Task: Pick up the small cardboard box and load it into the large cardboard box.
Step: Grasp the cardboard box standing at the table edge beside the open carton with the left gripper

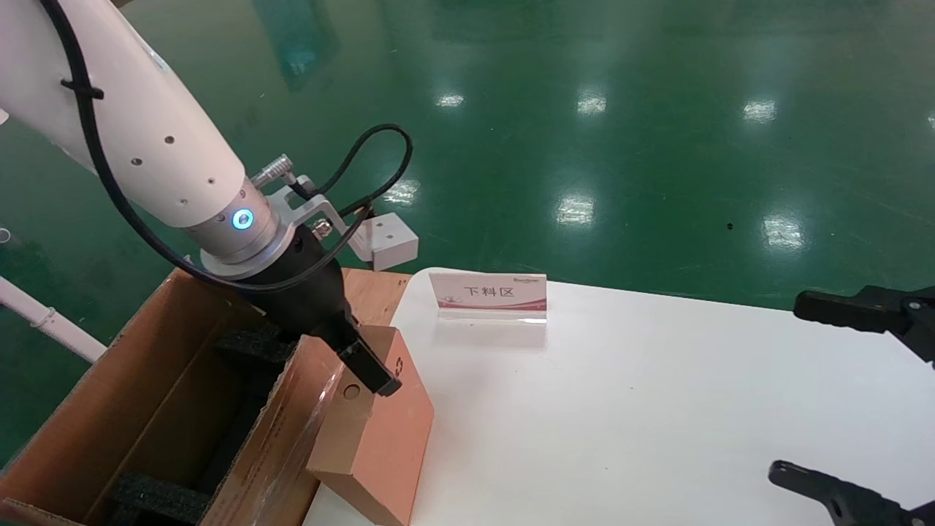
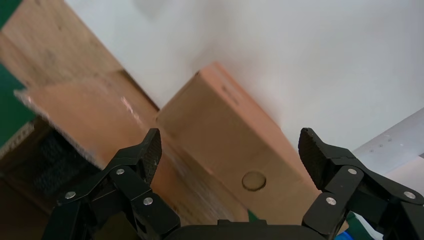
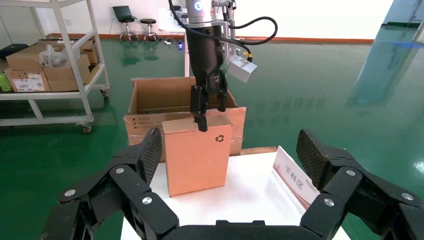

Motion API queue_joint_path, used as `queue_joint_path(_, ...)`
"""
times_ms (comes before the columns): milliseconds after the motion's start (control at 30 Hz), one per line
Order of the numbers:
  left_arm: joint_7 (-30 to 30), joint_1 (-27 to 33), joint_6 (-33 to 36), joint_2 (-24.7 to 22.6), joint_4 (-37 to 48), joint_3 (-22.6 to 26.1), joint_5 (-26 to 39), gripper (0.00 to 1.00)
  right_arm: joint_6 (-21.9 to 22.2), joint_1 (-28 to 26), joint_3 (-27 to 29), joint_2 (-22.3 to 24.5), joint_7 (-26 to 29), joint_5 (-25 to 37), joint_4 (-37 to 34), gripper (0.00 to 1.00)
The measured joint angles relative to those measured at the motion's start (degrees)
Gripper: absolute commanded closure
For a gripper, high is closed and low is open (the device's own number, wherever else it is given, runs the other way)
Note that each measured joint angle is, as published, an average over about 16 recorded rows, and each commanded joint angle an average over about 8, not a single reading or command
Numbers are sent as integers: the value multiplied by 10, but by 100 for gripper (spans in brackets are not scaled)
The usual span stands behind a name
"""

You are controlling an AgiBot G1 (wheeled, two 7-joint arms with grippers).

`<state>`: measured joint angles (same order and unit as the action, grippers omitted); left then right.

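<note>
Small cardboard box [image 1: 380,431] stands on edge at the white table's [image 1: 657,409] left edge, leaning against the large cardboard box's [image 1: 109,409] flap. Your left gripper [image 1: 369,369] sits at its top edge with fingers spread apart, straddling the box rather than clamping it. Your right gripper [image 3: 230,150] waits over the table's right side, fingers wide apart, well to the right of the sign card [image 1: 488,296].

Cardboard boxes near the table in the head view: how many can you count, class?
2. The small cardboard box stands on edge at the white table corner, under the left gripper. The large cardboard box sits open beside the table, left of it. Others may lie outside this view.
</note>
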<state>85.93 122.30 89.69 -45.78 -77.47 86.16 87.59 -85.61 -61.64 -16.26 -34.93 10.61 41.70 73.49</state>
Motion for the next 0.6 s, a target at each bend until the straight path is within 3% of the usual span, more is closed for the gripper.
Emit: queue_joint_path(600, 24, 12, -17, 0, 1, 72, -39, 0, 0, 0, -1, 0, 0, -1, 0, 0)
